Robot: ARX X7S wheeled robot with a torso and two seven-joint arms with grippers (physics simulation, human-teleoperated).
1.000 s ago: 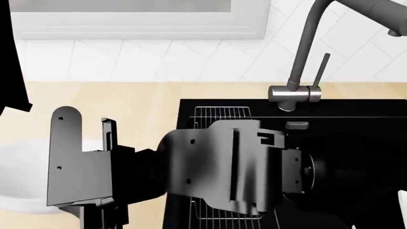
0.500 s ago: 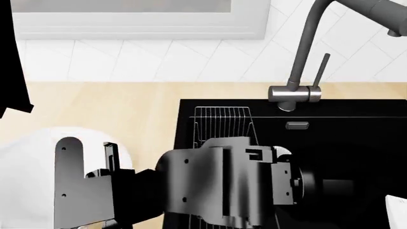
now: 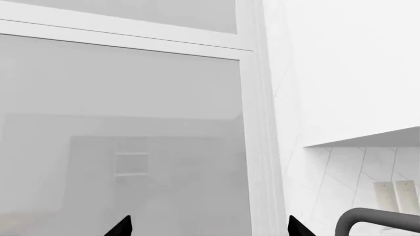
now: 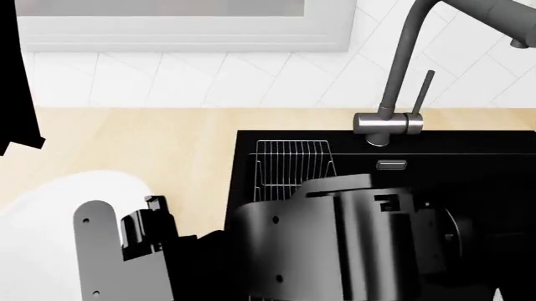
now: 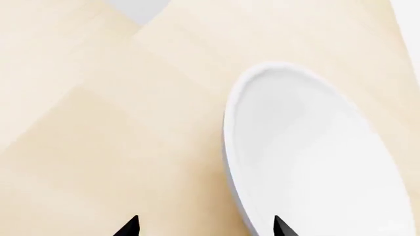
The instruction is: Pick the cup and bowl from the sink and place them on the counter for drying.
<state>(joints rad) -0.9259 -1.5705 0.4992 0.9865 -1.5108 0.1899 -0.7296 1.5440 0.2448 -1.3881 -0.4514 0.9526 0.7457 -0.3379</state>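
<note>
The white bowl [image 4: 50, 219] lies flat on the beige counter [image 4: 142, 138], left of the black sink [image 4: 477, 169]. My right arm reaches across to it. The right gripper [image 4: 150, 213] hovers over the bowl's right side, open and empty. In the right wrist view the bowl [image 5: 308, 162] rests on the counter [image 5: 98, 123], and the right gripper [image 5: 204, 227] straddles its rim without touching it. My left gripper [image 3: 210, 227] is open and empty, pointing up at the window. The cup is hidden.
A grey tap [image 4: 393, 94] stands behind the sink, and its curved spout also shows in the left wrist view [image 3: 374, 219]. A wire rack [image 4: 289, 163] sits in the sink's left part. A window and a white tiled wall rise behind the counter.
My right arm has drawn back toward the near side of the view. More of the bowl on the counter shows now.
</note>
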